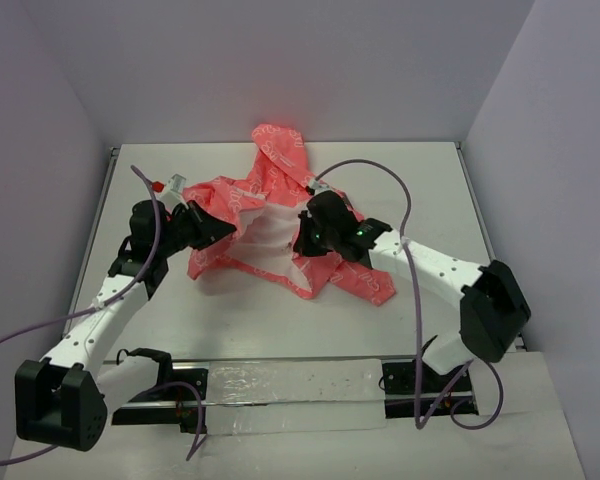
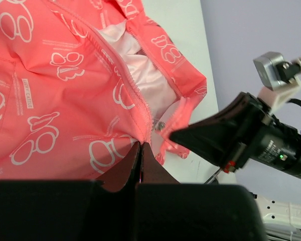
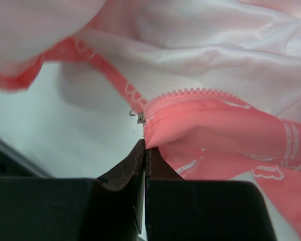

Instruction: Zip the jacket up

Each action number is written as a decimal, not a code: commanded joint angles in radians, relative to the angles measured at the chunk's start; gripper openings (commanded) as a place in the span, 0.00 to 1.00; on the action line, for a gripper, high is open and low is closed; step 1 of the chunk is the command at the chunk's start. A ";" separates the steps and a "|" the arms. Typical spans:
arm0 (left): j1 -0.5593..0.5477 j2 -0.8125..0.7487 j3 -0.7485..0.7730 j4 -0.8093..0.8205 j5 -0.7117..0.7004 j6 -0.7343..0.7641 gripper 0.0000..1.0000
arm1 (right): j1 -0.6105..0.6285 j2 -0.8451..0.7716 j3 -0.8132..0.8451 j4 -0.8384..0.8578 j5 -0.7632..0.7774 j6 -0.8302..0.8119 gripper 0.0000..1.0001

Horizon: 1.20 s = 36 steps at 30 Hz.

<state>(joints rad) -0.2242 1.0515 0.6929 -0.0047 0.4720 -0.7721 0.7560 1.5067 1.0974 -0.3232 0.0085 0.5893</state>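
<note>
The coral-pink jacket (image 1: 270, 215) with white printed marks lies crumpled and open at the table's middle, its pale lining (image 1: 273, 232) showing and its hood (image 1: 278, 148) toward the back. My left gripper (image 1: 216, 232) is shut on the jacket's left front edge by the zipper teeth (image 2: 140, 103); the left wrist view shows the pinch (image 2: 140, 144). My right gripper (image 1: 305, 242) is shut on the bottom corner of the other front edge (image 3: 146, 143), just below the small metal zipper slider (image 3: 138, 117) and its teeth (image 3: 190, 92). The right gripper also shows in the left wrist view (image 2: 200, 136).
The white table (image 1: 420, 190) is boxed in by pale walls at the left, back and right. A clear plate (image 1: 290, 395) lies along the near edge between the arm bases. Purple cables (image 1: 380, 170) loop above both arms.
</note>
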 commanded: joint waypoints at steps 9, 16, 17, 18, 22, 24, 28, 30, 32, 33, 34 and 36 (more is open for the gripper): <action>-0.012 -0.130 -0.059 0.049 -0.101 -0.037 0.00 | 0.002 -0.361 -0.359 0.210 -0.319 -0.503 0.00; -0.087 -0.174 -0.135 0.140 -0.152 -0.059 0.00 | 0.002 -0.631 -0.545 0.402 -0.312 -0.537 0.00; -0.106 -0.175 -0.142 0.157 -0.167 -0.059 0.00 | 0.000 -0.637 -0.540 0.385 -0.315 -0.534 0.00; -0.149 -0.174 -0.148 0.176 -0.184 -0.061 0.00 | 0.000 -0.633 -0.515 0.353 -0.321 -0.533 0.00; -0.274 -0.167 -0.210 0.380 -0.314 -0.033 0.00 | 0.002 -0.613 -0.519 0.382 -0.418 -0.555 0.00; -0.328 -0.189 -0.275 0.512 -0.377 -0.028 0.00 | 0.002 -0.625 -0.571 0.435 -0.438 -0.543 0.00; -0.433 -0.232 -0.362 0.717 -0.466 0.019 0.00 | 0.002 -0.649 -0.629 0.528 -0.484 -0.532 0.00; -0.456 -0.238 -0.330 0.699 -0.444 0.045 0.00 | 0.002 -0.640 -0.603 0.493 -0.549 -0.537 0.00; -0.481 -0.241 -0.313 0.690 -0.429 0.074 0.00 | 0.002 -0.629 -0.571 0.464 -0.574 -0.563 0.00; -0.496 -0.242 -0.309 0.688 -0.427 0.098 0.00 | 0.003 -0.624 -0.554 0.448 -0.589 -0.572 0.00; -0.520 -0.243 -0.308 0.685 -0.433 0.120 0.00 | 0.003 -0.618 -0.533 0.429 -0.606 -0.591 0.00; -0.561 -0.244 -0.332 0.722 -0.456 0.133 0.00 | 0.001 -0.600 -0.501 0.380 -0.617 -0.615 0.00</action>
<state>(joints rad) -0.7178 0.8231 0.3343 0.5737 0.0467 -0.7203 0.7547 0.8894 0.4967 0.0760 -0.5249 0.0367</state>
